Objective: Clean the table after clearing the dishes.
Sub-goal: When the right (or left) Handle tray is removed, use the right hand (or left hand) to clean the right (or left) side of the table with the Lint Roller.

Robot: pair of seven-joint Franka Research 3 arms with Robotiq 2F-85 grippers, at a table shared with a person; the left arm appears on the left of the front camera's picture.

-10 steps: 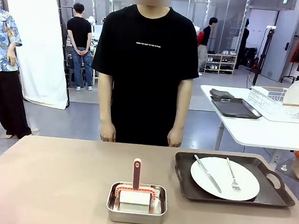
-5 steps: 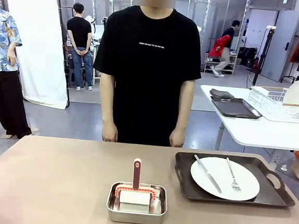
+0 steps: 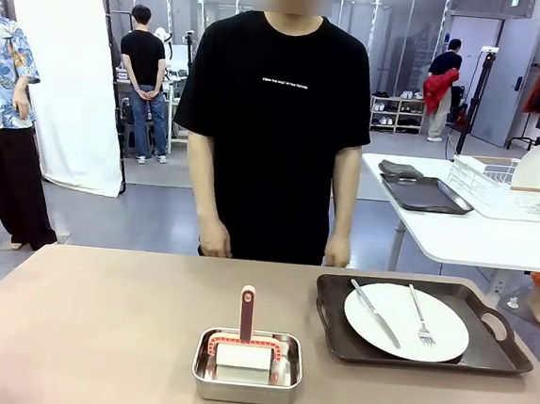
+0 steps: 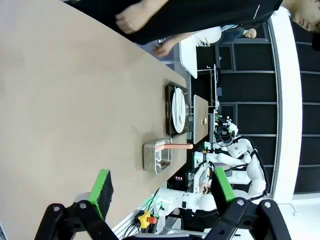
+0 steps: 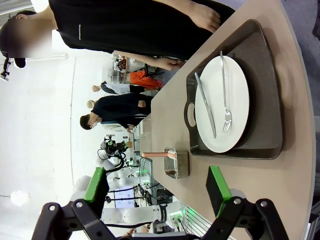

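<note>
On the beige-brown table (image 3: 79, 327) a dark handled tray (image 3: 488, 358) at the right carries the dishes: a round white plate (image 3: 406, 321) with a silver knife (image 3: 375, 312) and fork (image 3: 420, 317). The same plate (image 5: 221, 103) on its tray (image 5: 260, 75) lies ahead of my right gripper (image 5: 157, 189), which is open and holds nothing. My left gripper (image 4: 162, 191) is open above the bare table (image 4: 60, 100), with the tray and plate (image 4: 178, 107) far off.
A small steel pan (image 3: 247, 366) at front centre holds a white pad with a pink-handled tool (image 3: 247, 313) standing up. A person in a black T-shirt (image 3: 275, 117) stands at the far edge, hands down. A white side table (image 3: 456, 237) with a wire rack (image 3: 503, 185) sits at right.
The person has shifted slightly to the right along the far edge. Nothing on the table has moved.
</note>
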